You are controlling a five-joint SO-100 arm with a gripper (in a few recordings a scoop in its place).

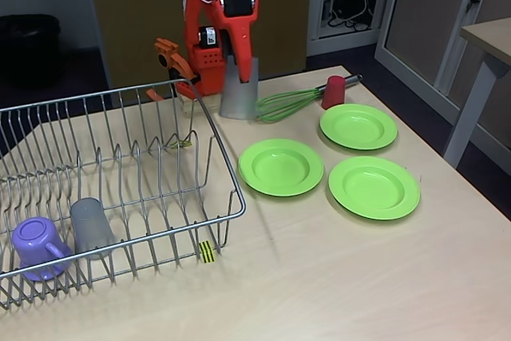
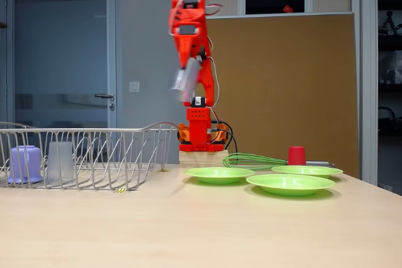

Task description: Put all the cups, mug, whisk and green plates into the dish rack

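in a fixed view, the orange arm's fingers (image 1: 238,77) are closed on a grey cup (image 1: 239,89). the cup hangs with its wide open end down, long way up and down, at about 12 o'clock on the desk (image 1: 319,277). the dish rack (image 1: 112,181) sits at 9 o'clock. in its near corner, at 8 o'clock, stand the purple mug (image 1: 36,247) and a second grey cup (image 1: 92,227), side by side. the whisk (image 1: 299,101) lies flat at 1 o'clock, its green loops pointing to 9 o'clock and its handle to 3 o'clock. the red cup (image 1: 334,92) stands upside down by the handle. three green plates (image 1: 281,167) (image 1: 358,126) (image 1: 374,187) lie flat, close together, at 3 o'clock.

in the other fixed view, the fingers (image 2: 186,80) hold the grey cup (image 2: 185,78) high in the air, tilted, above the far end of the rack (image 2: 94,155). the mug (image 2: 25,163) and other cup (image 2: 61,161) stand in the rack at 9 o'clock. the whisk (image 2: 264,160), red cup (image 2: 296,155) and plates (image 2: 290,183) sit at 3 o'clock.
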